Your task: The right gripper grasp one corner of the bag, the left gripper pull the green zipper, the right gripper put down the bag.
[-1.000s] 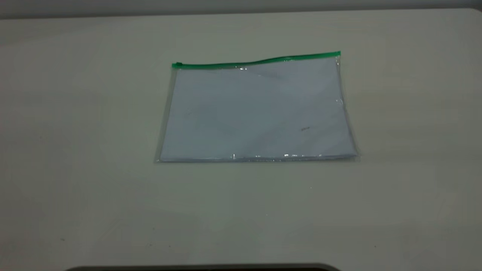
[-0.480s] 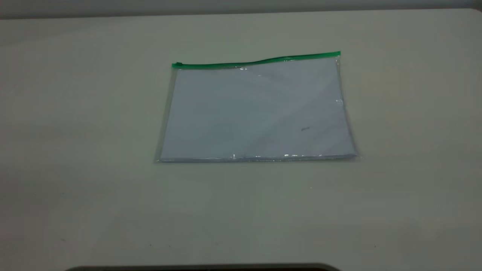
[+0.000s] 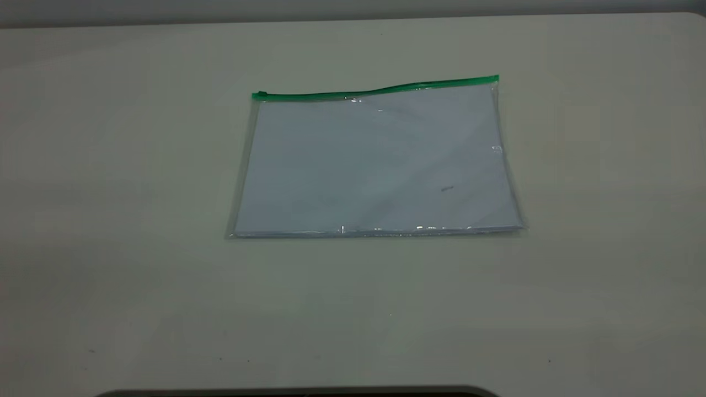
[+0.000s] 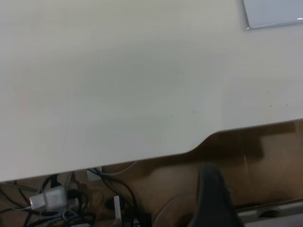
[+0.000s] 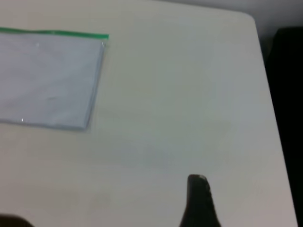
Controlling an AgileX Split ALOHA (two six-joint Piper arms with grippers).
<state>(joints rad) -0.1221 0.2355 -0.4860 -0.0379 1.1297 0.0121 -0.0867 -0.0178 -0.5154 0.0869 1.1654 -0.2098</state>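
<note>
The bag (image 3: 375,162), a clear pouch with white paper inside, lies flat on the table, untouched. The green zipper (image 3: 375,90) runs along its far edge, with the small slider tab (image 3: 262,95) at the left end. No arm shows in the exterior view. In the left wrist view only a dark part of the left gripper (image 4: 213,198) shows, beyond the table's front edge and far from the bag corner (image 4: 274,14). In the right wrist view a dark part of the right gripper (image 5: 199,203) hovers over bare table, well away from the bag (image 5: 47,80) and its green zipper (image 5: 52,33).
The pale table (image 3: 110,220) has a rounded cut-out at its front edge (image 4: 203,142). Cables and a plug (image 4: 52,198) lie below that edge. The table's rounded right corner (image 5: 251,21) borders a dark area.
</note>
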